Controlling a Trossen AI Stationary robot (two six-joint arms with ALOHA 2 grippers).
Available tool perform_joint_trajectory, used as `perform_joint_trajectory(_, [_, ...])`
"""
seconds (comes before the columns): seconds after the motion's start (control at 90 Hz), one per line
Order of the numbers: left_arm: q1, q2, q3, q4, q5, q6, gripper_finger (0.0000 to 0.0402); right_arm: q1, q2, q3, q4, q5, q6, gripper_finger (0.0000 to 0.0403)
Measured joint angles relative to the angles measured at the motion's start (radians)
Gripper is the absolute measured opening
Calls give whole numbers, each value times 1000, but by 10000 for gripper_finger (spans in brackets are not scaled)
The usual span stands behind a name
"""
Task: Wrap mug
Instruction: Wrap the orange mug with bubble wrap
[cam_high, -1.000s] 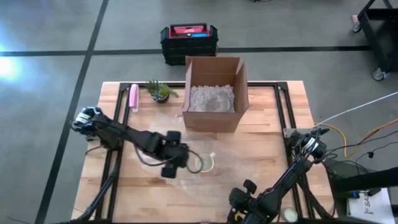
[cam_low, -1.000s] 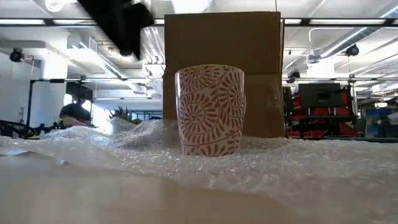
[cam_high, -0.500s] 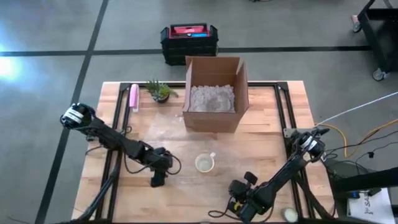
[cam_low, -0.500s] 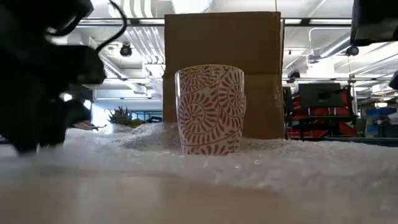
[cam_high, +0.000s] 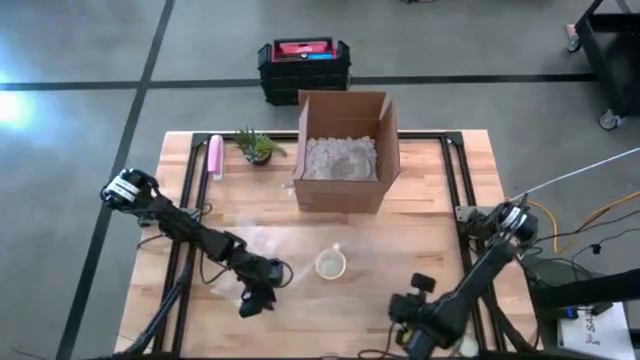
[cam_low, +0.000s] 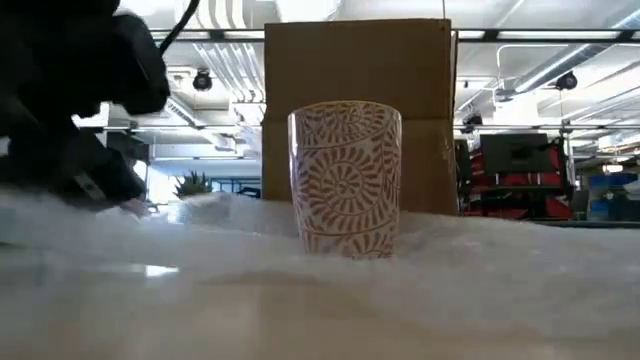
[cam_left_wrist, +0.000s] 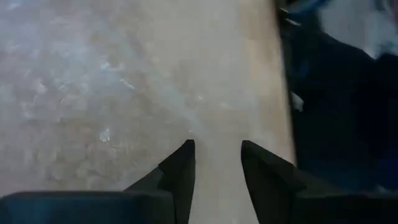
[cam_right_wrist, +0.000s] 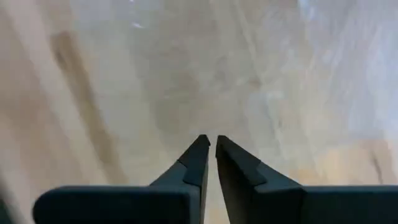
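Mug (cam_high: 331, 264) upright on bubble wrap (cam_high: 250, 250), mid surface (cam_high: 440, 215), in front of the cardboard box (cam_high: 345, 150).

Largest first: wooden surface, then open cardboard box holding pale filler, then clear bubble wrap spread under the red-patterned mug. Left gripper (cam_high: 255, 297) low over the wrap's near left corner, jaws apart, nothing between. Right gripper (cam_high: 412, 322) near the surface's front edge, right of the mug, jaws nearly together, empty.

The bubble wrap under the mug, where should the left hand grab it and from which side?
Grip the bubble wrap at its loose left edge, away from the mug, which pins the middle. The left hand already sits low by that edge, so coming in from the left along the table looks easiest.
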Motion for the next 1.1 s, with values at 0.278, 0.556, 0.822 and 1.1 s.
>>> perform_joint_trajectory(0.278, [52, -55, 197, -429, -74, 221, 86, 92, -24, -30, -220, 6, 609, 50])
perform_joint_trajectory(0.556, [50, -62, 206, -508, -103, 202, 82, 95, -18, -110, -193, 154, 900, 199])
perform_joint_trajectory(0.822, [47, -62, 181, -512, -307, 209, 107, 42, -23, -342, 89, 174, 933, 249])
perform_joint_trajectory(1.1, [50, -52, 74, -195, -463, 263, 128, 37, -23, -407, 330, 494, 857, 169])
